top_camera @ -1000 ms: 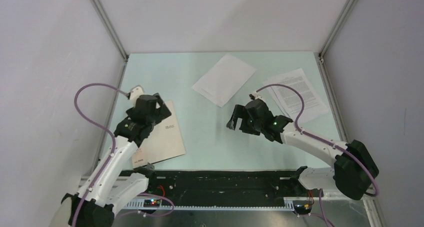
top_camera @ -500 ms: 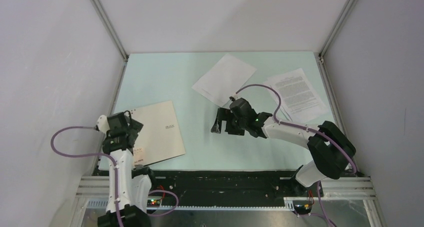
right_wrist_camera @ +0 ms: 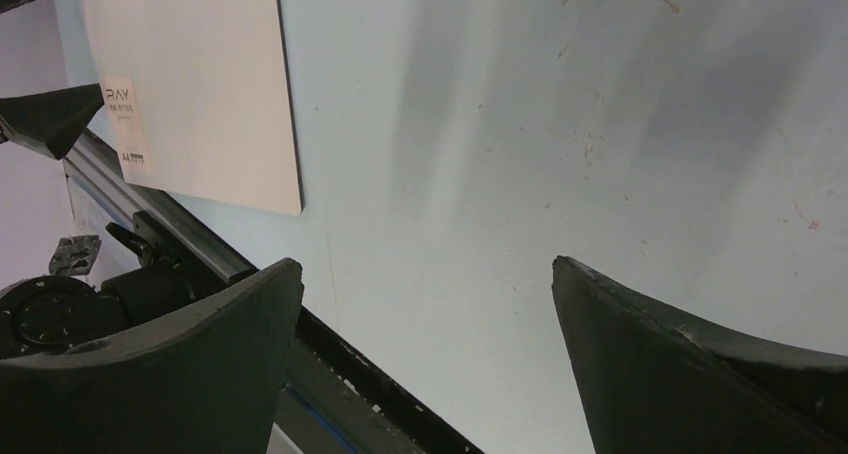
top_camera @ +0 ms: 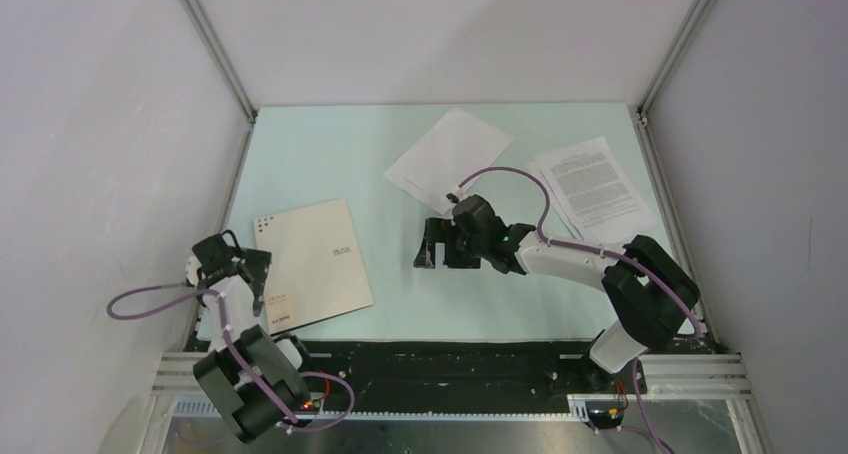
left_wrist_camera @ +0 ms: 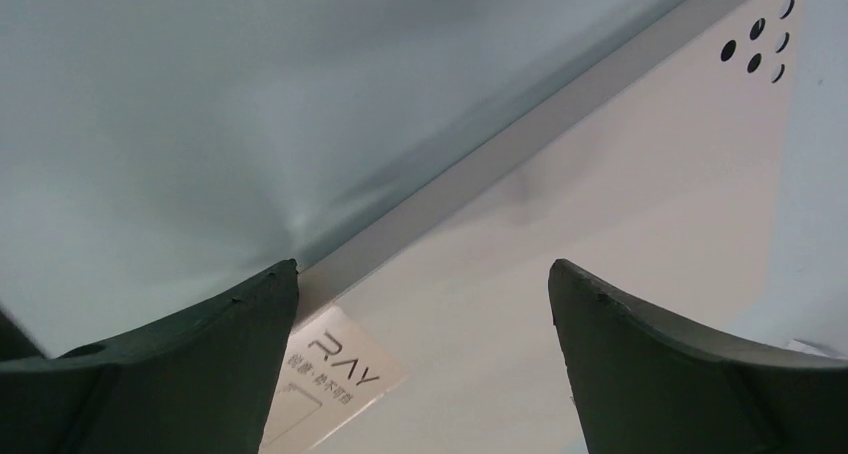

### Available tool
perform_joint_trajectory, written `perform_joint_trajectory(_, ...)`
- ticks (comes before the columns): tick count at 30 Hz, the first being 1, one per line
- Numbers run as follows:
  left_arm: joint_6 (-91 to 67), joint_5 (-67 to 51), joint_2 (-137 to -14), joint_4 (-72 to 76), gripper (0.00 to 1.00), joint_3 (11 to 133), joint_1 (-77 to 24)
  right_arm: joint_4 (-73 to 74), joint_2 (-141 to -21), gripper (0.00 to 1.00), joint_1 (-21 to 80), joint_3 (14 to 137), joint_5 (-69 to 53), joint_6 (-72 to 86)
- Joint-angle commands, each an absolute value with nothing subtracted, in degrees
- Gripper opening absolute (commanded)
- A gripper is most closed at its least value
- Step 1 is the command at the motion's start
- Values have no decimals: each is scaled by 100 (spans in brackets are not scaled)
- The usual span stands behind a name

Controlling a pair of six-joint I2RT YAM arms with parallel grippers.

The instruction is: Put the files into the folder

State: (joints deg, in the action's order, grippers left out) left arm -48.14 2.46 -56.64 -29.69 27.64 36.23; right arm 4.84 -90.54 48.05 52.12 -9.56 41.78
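Observation:
The folder [top_camera: 312, 264] lies closed on the table's near left, beige with a small dark print and corner dots [left_wrist_camera: 758, 49]. My left gripper [top_camera: 250, 266] is open at the folder's left edge, low over it; in the left wrist view the folder [left_wrist_camera: 600, 224] fills the space between its fingers [left_wrist_camera: 200, 364]. The files lie at the back: a blank white sheet [top_camera: 450, 159] and a printed sheet [top_camera: 595, 184]. My right gripper [top_camera: 428, 246] is open over bare table mid-way, just in front of the blank sheet. The right wrist view shows the folder [right_wrist_camera: 190, 84] at upper left.
The black rail [right_wrist_camera: 330, 364] runs along the table's near edge. Grey walls with metal corner posts [top_camera: 210, 44] close in the left, back and right. Purple cables loop from both arms.
My left arm has drawn back to the near left, uncovering the folder, and now sits at its left edge. My right arm has moved left toward the table's middle.

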Motion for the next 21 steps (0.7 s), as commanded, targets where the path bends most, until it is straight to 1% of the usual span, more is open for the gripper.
perform_joint_trajectory(1, -4938, -517, -6059, -2273, 98, 2795, 3654, 92, -9173, 100, 4806, 5398, -1007, 3929)
perform_joint_trajectory(6, -4665, -475, -6719, -2182, 98, 2925, 3229, -369, -9445, 100, 4729, 5509, -1178, 3875)
perform_joint_trajectory(13, -4532, 363, -7601, -2360, 98, 3472, 2104, -464, -10105, 100, 4698, 6080, -1080, 3706)
perform_joint_trajectory(17, -4472, 552, -7922, -2475, 98, 3715, 1571, -508, -10523, 100, 4697, 6408, -1101, 3771)
perform_joint_trajectory(21, -4219, 625, -8251, -2641, 98, 4061, 956, -586, -10741, 100, 4711, 6463, -996, 3824)
